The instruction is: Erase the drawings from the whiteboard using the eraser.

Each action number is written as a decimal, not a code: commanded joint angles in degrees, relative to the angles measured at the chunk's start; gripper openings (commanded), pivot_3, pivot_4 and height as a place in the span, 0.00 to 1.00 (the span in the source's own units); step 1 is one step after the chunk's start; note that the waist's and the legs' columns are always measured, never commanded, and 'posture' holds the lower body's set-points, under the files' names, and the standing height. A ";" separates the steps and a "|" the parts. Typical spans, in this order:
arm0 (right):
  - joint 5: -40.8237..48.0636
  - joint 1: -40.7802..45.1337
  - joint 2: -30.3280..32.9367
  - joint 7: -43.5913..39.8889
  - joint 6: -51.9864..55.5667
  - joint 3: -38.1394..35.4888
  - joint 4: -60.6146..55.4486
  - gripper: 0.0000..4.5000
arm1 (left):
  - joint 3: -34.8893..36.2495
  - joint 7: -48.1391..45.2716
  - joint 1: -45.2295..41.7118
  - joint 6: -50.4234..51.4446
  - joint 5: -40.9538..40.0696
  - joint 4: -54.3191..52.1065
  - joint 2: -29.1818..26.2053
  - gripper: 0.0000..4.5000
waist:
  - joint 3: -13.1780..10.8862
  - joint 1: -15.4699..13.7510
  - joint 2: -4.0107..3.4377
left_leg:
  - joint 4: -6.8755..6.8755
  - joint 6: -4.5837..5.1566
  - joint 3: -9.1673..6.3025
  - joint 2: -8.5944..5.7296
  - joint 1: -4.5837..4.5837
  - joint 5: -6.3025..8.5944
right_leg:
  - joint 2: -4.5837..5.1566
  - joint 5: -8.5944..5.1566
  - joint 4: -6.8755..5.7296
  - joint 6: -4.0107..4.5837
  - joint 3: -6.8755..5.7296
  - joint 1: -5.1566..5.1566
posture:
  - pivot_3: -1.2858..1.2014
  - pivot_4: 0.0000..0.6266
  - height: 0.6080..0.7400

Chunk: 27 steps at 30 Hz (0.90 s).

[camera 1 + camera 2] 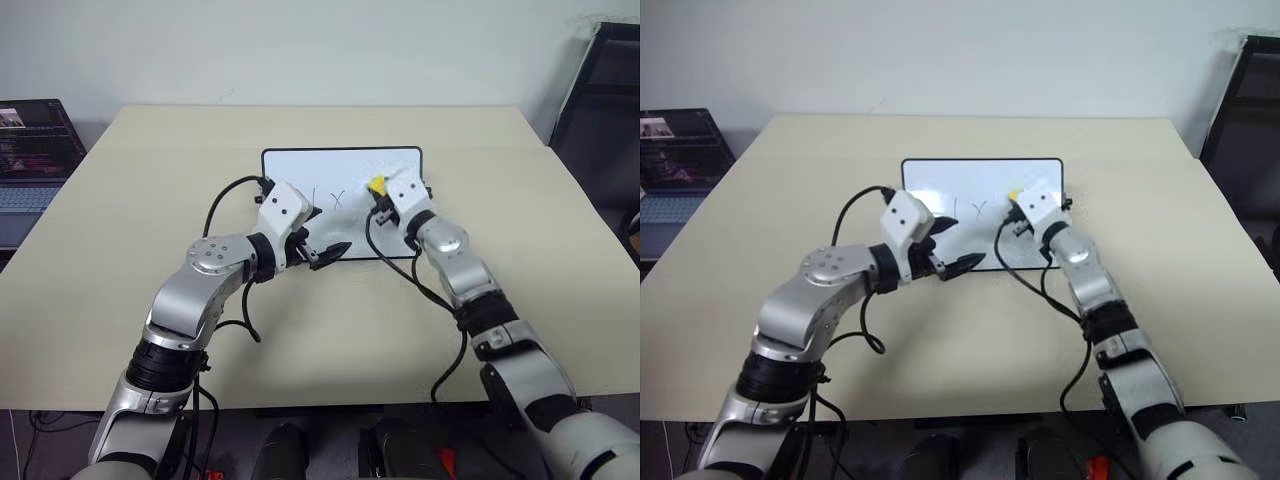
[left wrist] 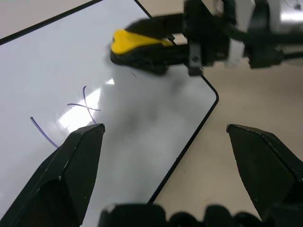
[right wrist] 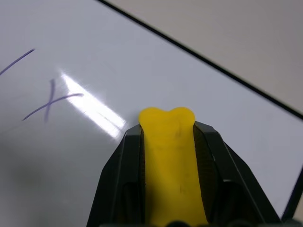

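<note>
The whiteboard (image 1: 340, 165) lies flat in the middle of the table. Faint drawings remain on it: an "x" (image 1: 338, 197) and a thin line (image 1: 315, 195) to its left. My right gripper (image 1: 378, 190) is shut on the yellow eraser (image 1: 376, 184) and holds it over the board's right part, just right of the "x" (image 3: 49, 101). The eraser (image 3: 168, 142) sticks out between the two black fingers, close to the glossy surface. My left gripper (image 1: 330, 252) hovers open at the board's near edge, its fingers (image 2: 71, 165) spread wide with nothing between them.
A laptop (image 1: 30, 150) sits at the far left beside the tan table (image 1: 150, 200). A black chair (image 1: 600, 90) stands at the back right. Black cables loop from both wrists over the table.
</note>
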State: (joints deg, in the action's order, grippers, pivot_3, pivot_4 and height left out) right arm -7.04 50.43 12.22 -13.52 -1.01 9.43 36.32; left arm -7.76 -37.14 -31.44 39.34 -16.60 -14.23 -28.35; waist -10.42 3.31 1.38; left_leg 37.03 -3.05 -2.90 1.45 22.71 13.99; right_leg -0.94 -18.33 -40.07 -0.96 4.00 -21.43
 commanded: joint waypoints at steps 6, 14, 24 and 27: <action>0.00 1.95 0.21 -1.82 5.66 -1.21 4.27 0.23 | 0.00 -0.44 0.42 -2.16 0.30 -1.65 0.00 1.00 | 0.00 0.02 0.00 | -0.04 0.00 0.02 0.01 0.03 0.01 | 0.00 0.00 0.05 0.00 0.02 -0.03 | 0.52 0.24 1.00; 0.16 -6.38 2.41 -6.92 16.39 -0.83 -6.16 0.23 | -0.17 -0.76 0.97 -3.26 0.54 -1.43 -0.08 1.00 | 0.08 -0.06 0.04 | 0.00 0.01 -0.03 -0.01 -0.28 0.00 | 0.00 0.01 0.03 -0.01 -0.01 0.31 | 0.52 0.24 1.00; -1.37 -9.43 4.12 -10.68 22.15 2.13 -14.64 0.23 | -0.37 -1.63 1.33 -4.82 1.01 -0.70 -0.14 1.00 | 0.10 0.01 0.07 | -0.01 0.08 0.04 0.00 -0.35 -0.08 | -0.01 0.04 0.04 -0.06 0.05 0.32 | 0.52 0.24 1.00; -1.42 -8.66 3.78 -11.26 22.32 2.57 -16.45 0.23 | -0.41 -1.63 1.56 -4.98 1.09 -0.86 -0.18 1.00 | 0.10 0.04 0.07 | -0.03 0.08 0.04 0.00 -0.34 -0.08 | -0.01 0.04 0.05 -0.06 0.05 0.31 | 0.52 0.24 1.00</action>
State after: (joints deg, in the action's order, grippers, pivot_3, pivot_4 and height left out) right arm -7.80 42.33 16.01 -23.91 18.72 10.85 18.64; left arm -8.55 -38.41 -29.87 35.65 -15.64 -13.85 -28.39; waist -10.32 3.35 1.45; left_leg 36.99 -2.97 -2.85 1.45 22.37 13.91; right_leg -0.95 -18.29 -40.01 -1.02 4.05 -21.13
